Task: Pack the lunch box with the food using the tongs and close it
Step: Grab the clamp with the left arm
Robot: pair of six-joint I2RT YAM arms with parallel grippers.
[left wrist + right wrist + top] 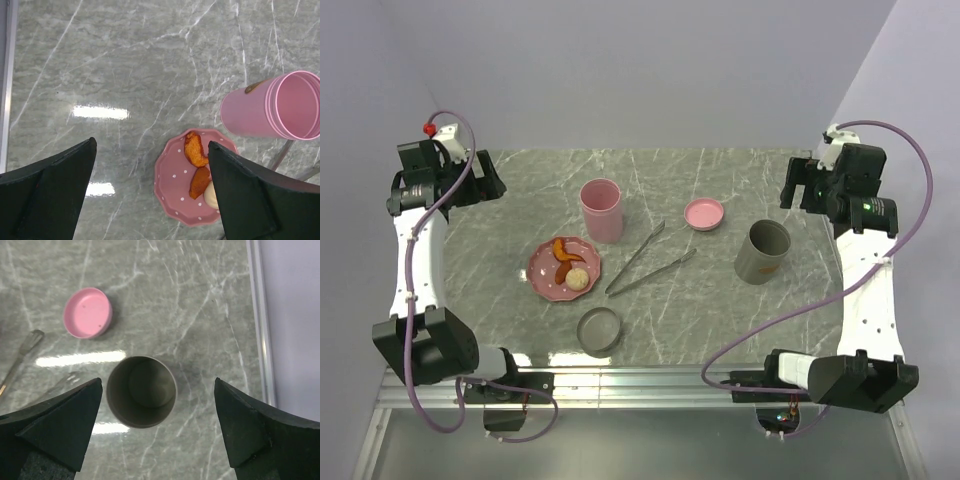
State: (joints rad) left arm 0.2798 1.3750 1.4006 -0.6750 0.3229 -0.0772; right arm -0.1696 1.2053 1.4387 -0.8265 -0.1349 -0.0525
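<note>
The food lies on a pink dotted plate (544,272): a curved orange-red strip (562,250) and a pale ball (578,278). Silvery tongs (645,262) lie on the table right of the plate, their V open toward the far right. An open pink container (601,209) and an open grey one (762,251) stand upright; which is the lunch box I cannot tell. My left gripper (485,175) hangs open at the far left, its wrist view showing plate (175,185), strip (195,150) and ball (212,196). My right gripper (798,185) is open above the grey container (141,390).
A pink lid (704,213) lies beyond the tongs, and a grey lid (599,330) near the front edge. The pink container (270,107) stands just behind the plate. The table's right rim (262,325) runs close to the grey container.
</note>
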